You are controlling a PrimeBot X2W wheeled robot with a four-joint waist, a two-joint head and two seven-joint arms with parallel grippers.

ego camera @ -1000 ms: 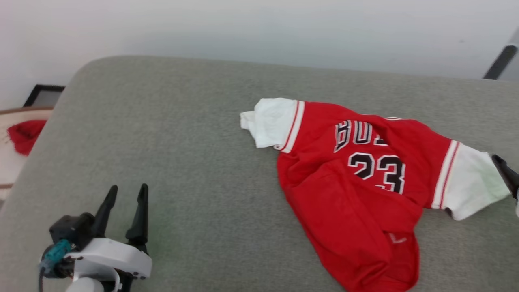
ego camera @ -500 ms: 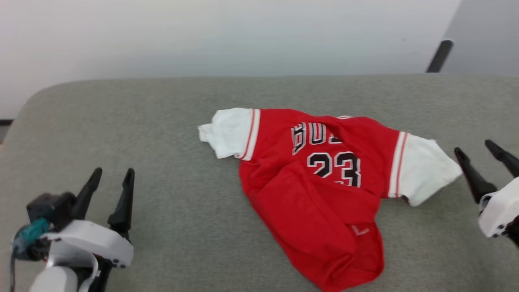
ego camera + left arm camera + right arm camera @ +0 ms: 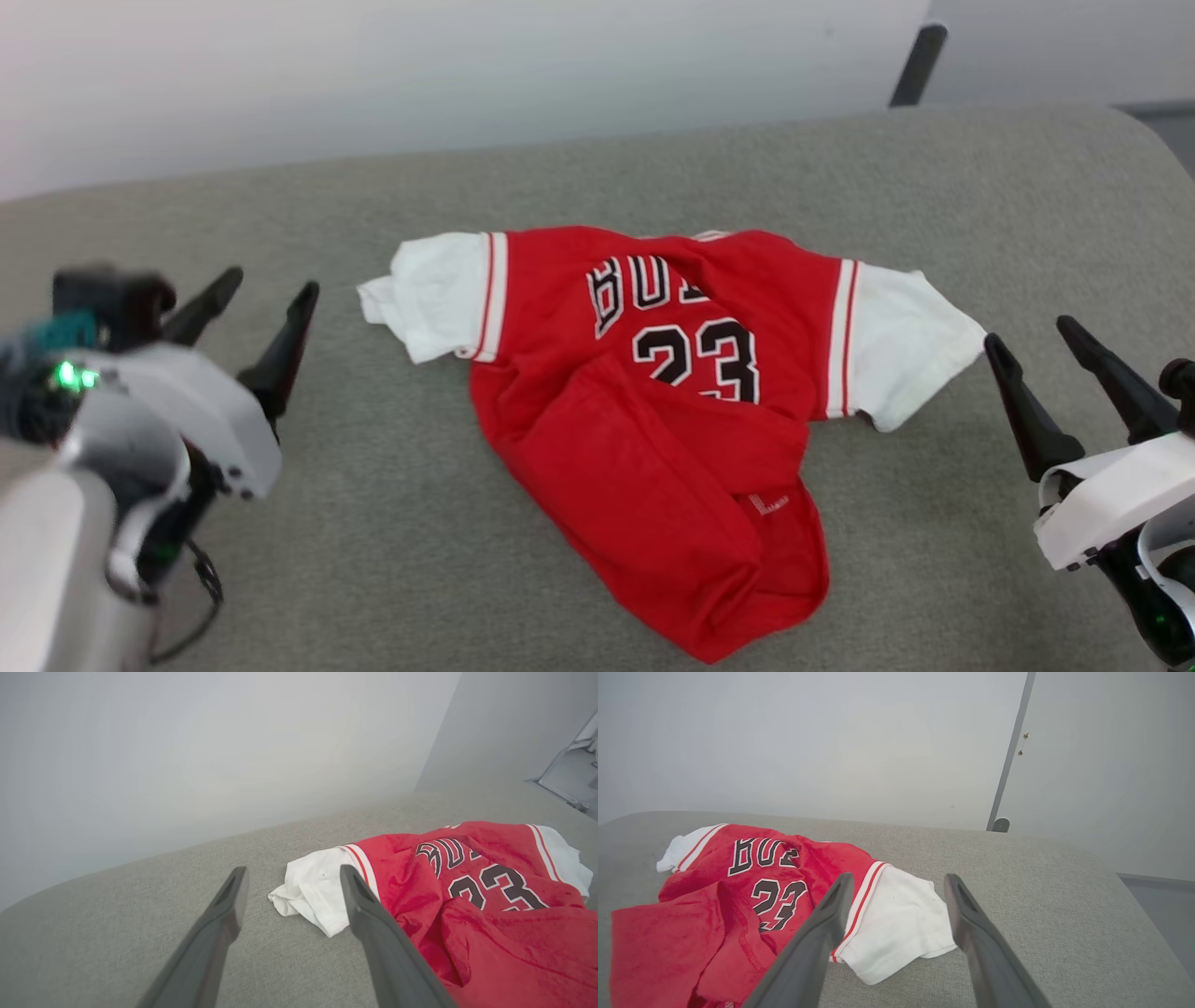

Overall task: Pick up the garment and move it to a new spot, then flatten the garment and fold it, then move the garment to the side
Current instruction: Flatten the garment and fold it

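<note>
Head view shows the garment (image 3: 644, 420) lying rumpled in the middle of the cushion (image 3: 373, 523), number up, lower half bunched, white sleeves spread sideways. Left gripper (image 3: 272, 280) hovers near one sleeve, jaws spread and empty; right gripper (image 3: 1028, 331) sits just beside the other, likewise spread, holding nothing.

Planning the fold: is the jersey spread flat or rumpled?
Rumpled, not flat: the garment has its red lower half bunched and doubled over itself, hiding the bottom of the 23.
</note>
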